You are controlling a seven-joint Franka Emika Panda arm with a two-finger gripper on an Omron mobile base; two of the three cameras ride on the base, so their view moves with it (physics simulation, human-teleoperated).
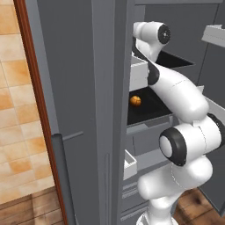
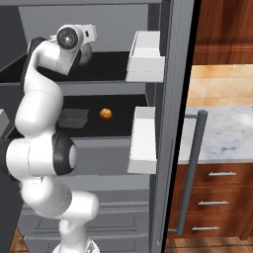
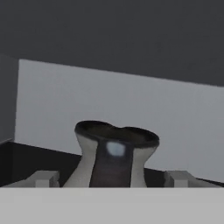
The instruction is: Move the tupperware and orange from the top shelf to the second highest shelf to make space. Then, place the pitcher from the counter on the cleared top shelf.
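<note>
Hidden or cut off: the pitcher shows in the hand view from neck to flared rim – its belly is cut off at the bottom. In the right base view a slice of its grey body peeks out beside the wrist, too little to read. The tupperware is partly screened by the arm in the right base view and fully covered by the fridge door in the left one.

Arm: white, rising from the base, elbow bent, forearm reaching up and into the fridge at top-shelf height. Pincer – its two fingertips stand wide apart, one on each side of the pitcher's neck with clear gaps; it grips nothing.

Contents, left to right in the right base view:
- top shelf: black board; the pitcher stands upright on it, at the wrist.
- second highest shelf: tupperware at left, orange just beside it, apart.
- white door bins, one at each shelf level.

Room: grey fridge interior and open door with a dark handle bar; marble tabletop over brown wood drawers at right; tan wall tiles at left in the left base view.
</note>
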